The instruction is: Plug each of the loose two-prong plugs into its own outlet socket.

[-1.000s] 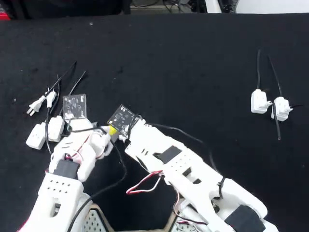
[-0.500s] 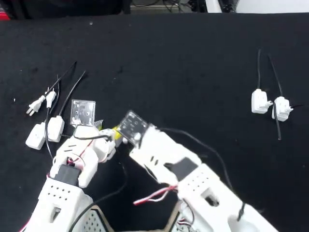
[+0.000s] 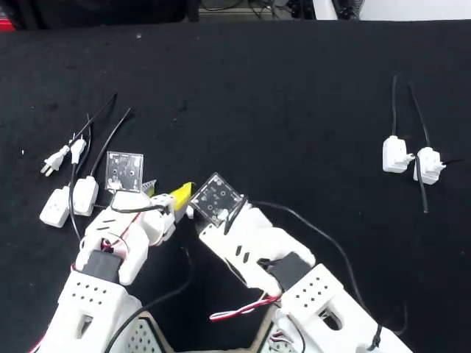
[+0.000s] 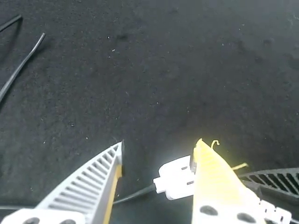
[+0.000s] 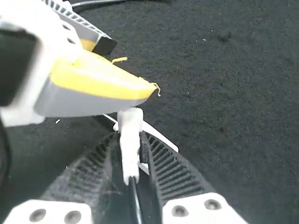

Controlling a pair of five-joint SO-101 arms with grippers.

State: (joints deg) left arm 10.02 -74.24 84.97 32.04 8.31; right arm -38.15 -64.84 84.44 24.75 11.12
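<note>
My right gripper (image 5: 128, 136) is shut on a small white two-prong plug (image 5: 129, 122), whose black cord runs back between the fingers. In the left wrist view a white socket block lies on the black cloth, beside the yellow finger (image 4: 212, 175). My left gripper (image 4: 159, 145) is open, its grey finger (image 4: 96, 184) well apart from the yellow one. In the high view both grippers meet at the table's front left, with the left gripper (image 3: 166, 190) next to the right arm (image 3: 257, 243). A loose two-prong plug (image 3: 50, 163) lies at the far left.
Another small white plug (image 3: 76, 151) and two white socket blocks (image 3: 56, 207) (image 3: 85, 195) with black cords lie by the left arm. Two more white blocks (image 3: 396, 154) (image 3: 428, 165) with cords sit at the far right. The black cloth (image 3: 280, 103) covers the table.
The right arm has drawn back and to the right, its wrist now further from the left arm. The left wrist shifted slightly right, and its yellow finger now shows more clearly.
</note>
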